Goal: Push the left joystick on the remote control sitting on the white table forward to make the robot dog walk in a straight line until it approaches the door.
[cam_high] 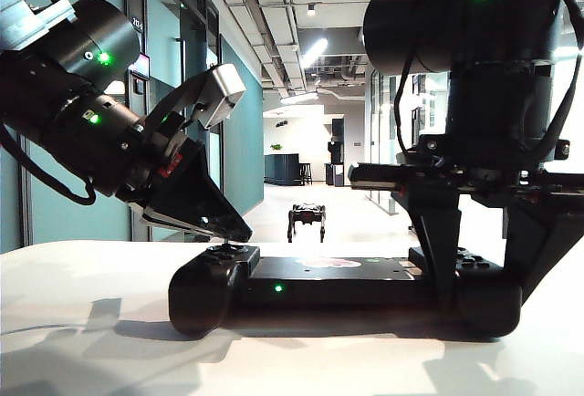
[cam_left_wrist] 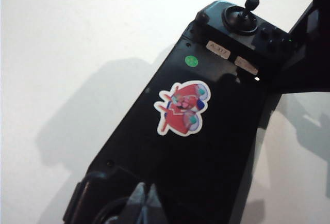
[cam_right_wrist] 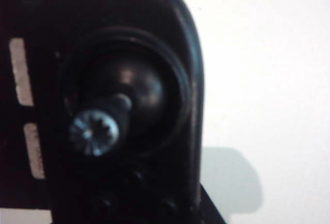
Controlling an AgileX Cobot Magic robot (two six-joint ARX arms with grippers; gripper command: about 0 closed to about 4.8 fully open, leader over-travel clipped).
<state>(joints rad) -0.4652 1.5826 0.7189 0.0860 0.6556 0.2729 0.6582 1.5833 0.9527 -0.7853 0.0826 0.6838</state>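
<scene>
Exterior view: left end effector [cam_high: 222, 229] together above remote control [cam_high: 338, 288]; right end effector [cam_high: 482, 259] straddles it, apart.

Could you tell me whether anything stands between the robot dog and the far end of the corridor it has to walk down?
Nothing visible does: the floor beyond the robot dog looks bare up to the dark counter at the far end.
</scene>
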